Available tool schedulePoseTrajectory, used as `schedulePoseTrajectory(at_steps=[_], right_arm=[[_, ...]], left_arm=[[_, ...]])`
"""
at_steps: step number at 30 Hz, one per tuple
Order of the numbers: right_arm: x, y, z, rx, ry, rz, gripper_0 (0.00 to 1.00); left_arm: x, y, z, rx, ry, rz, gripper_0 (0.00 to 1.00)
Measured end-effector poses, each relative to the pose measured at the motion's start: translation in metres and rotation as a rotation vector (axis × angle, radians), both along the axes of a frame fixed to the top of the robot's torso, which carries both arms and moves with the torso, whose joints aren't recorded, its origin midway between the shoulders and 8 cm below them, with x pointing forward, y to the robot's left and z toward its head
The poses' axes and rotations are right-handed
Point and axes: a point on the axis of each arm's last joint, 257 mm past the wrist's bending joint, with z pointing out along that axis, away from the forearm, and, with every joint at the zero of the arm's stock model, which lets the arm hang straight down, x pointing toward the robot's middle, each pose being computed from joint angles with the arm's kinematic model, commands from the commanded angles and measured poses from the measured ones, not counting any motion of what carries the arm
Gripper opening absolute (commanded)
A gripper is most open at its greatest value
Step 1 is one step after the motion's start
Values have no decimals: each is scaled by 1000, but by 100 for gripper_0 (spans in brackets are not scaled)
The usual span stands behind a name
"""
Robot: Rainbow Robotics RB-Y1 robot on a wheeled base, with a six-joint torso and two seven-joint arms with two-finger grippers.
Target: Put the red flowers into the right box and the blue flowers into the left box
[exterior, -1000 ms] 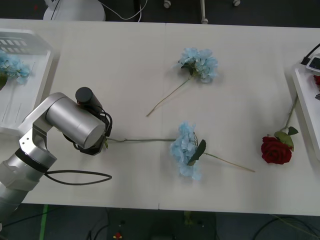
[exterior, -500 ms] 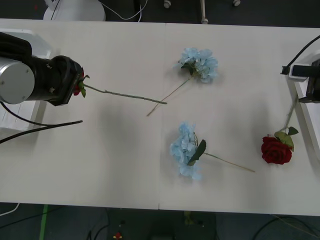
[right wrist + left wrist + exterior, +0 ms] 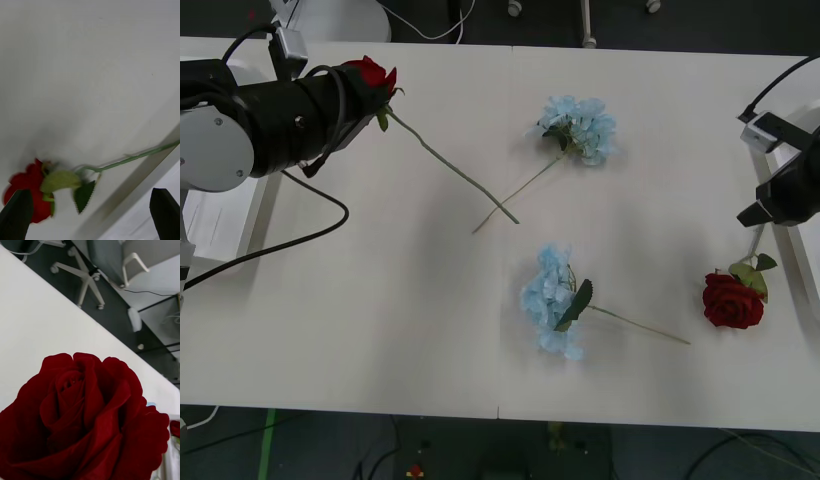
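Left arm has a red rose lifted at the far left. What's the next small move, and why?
Probably swing the left gripper rightward: it holds the deep-red artificial rose beside the slotted-rim white tray, but red belongs in the plain-rimmed white tray at the right edge.

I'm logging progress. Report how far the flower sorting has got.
Done: nothing I can confirm from here. In hand: the left gripper holds one red rose in the air, and the right gripper hangs open near a second red rose. Left: both roses, and two blue flowers lying on the table.
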Motion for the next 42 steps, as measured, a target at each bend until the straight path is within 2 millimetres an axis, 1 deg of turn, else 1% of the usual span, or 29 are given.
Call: schedulePoseTrajectory(at_steps=[2, 5, 7, 8, 9, 10, 13, 16, 19, 21, 22, 23, 25, 27, 28, 29, 31, 33, 37, 42], right_arm=[[-2, 5, 3, 149, 26, -287, 89], [-6, 8, 5, 356, 67, -702, 89], [-8, 11, 5, 488, 96, -963, 89], [-10, 11, 4, 517, 107, -1027, 89], [-12, 12, 3, 517, 115, -1035, 89], [-13, 12, 2, 499, 119, -1003, 89], [-15, 13, 2, 442, 122, -878, 90], [-19, 15, 0, 445, 139, -892, 89], [-21, 17, 0, 448, 148, -895, 89], [-20, 18, 1, 422, 139, -836, 89], [-19, 17, 3, 382, 122, -764, 89], [-17, 16, 5, 315, 97, -643, 90], [-10, 14, 10, 164, 46, -340, 89], [-4, 19, 16, 80, 9, -117, 90], [-4, 24, 19, 77, 2, -57, 89], [-5, 31, 22, 104, 5, -36, 89], [-13, 57, 29, 227, 42, -17, 89], [-20, 75, 35, 309, 70, 18, 89], [-35, 112, 49, 444, 99, 159, 89], [-49, 139, 63, 576, 144, 193, 90]], left_arm=[[1, -16, 9, 9, -63, -55, 0], [2, -36, 24, 74, -184, -121, 0], [1, -48, 35, 64, -231, -140, 0], [2, -53, 40, 38, -245, -139, 0], [2, -58, 46, 13, -259, -137, 0], [3, -64, 50, -8, -275, -134, 0], [2, -84, 57, -53, -303, -143, 0], [1, -106, 65, -125, -327, -148, 0], [-1, -125, 62, -162, -319, -163, 0], [-2, -135, 59, -181, -308, -173, 0], [-2, -139, 59, -188, -304, -176, 0], [-2, -144, 58, -195, -299, -180, 0], [-3, -152, 57, -204, -292, -189, 0], [-4, -158, 57, -205, -289, -199, 0], [-5, -160, 56, -203, -288, -204, 0], [-5, -162, 56, -202, -287, -207, 0], [-7, -166, 55, -204, -283, -216, 0], [-9, -170, 54, -205, -280, -224, 0], [-11, -176, 51, -201, -276, -236, 0], [-12, -178, 50, -200, -274, -239, 0]])
